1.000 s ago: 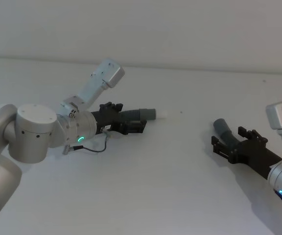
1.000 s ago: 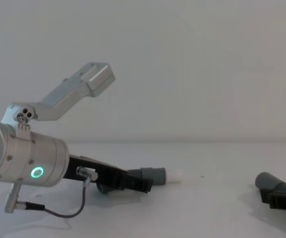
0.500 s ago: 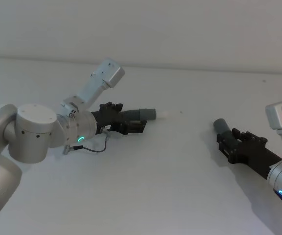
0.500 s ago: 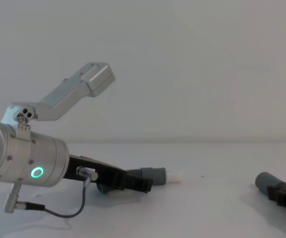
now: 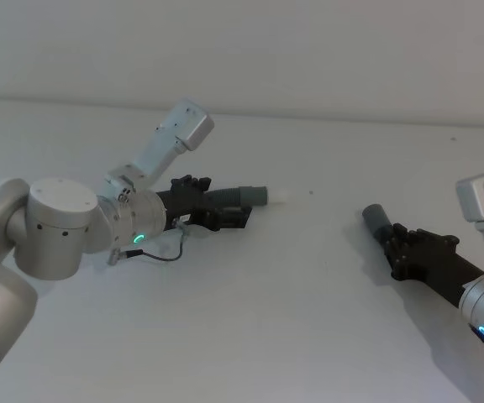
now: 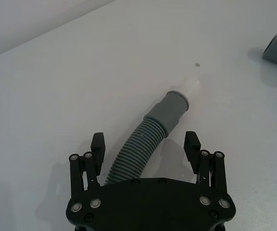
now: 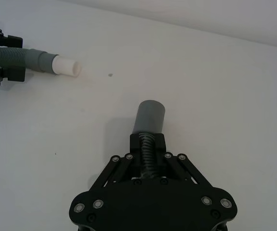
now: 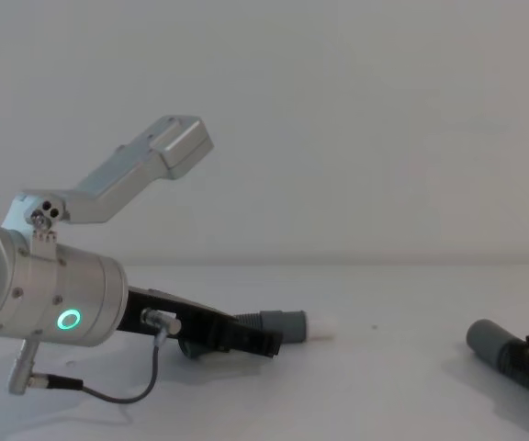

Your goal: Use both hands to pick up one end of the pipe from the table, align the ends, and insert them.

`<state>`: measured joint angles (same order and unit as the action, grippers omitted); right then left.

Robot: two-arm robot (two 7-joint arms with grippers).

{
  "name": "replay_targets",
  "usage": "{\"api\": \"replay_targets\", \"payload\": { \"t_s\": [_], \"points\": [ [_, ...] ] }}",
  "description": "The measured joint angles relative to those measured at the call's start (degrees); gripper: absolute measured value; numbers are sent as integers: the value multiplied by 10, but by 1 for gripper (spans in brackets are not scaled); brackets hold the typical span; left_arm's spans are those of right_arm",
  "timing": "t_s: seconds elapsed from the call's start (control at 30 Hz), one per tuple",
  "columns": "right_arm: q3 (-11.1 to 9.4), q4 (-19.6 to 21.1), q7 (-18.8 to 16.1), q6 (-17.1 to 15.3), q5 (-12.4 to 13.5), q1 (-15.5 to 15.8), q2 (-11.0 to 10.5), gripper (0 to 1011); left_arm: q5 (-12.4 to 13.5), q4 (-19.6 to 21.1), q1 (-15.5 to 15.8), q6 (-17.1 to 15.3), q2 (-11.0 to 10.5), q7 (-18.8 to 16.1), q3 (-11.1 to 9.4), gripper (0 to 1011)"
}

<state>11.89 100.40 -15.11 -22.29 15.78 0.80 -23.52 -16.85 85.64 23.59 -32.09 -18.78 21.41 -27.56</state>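
My left fingers (image 6: 192,144) stand wide astride the dark grey corrugated white-tipped hose (image 6: 148,130); my right fingers (image 7: 136,142) clamp the plain-cuffed grey hose (image 7: 149,115). Closing unevenly could skew that tip.

Plain pale grey wall (image 5: 309,42) behind

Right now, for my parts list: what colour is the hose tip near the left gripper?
White; the tip shows best in the right wrist view.

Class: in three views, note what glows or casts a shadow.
Chest view: the green ring light glows on the left wrist. Right wrist view: the plain cuff beyond the right gripper throws a shadow on the table. Left wrist view: faint shadow lies beside the left gripper.
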Motion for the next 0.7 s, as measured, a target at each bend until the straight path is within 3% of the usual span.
{"api": "replay_targets", "payload": {
  "t_s": [0.4, 0.7],
  "points": [
    [0, 0, 0, 0, 0, 0, 0, 151, 0, 0, 0, 0, 0, 0, 0, 984],
    [0, 0, 0, 0, 0, 0, 0, 147, 0, 0, 0, 0, 0, 0, 0, 781]
  ]
}}
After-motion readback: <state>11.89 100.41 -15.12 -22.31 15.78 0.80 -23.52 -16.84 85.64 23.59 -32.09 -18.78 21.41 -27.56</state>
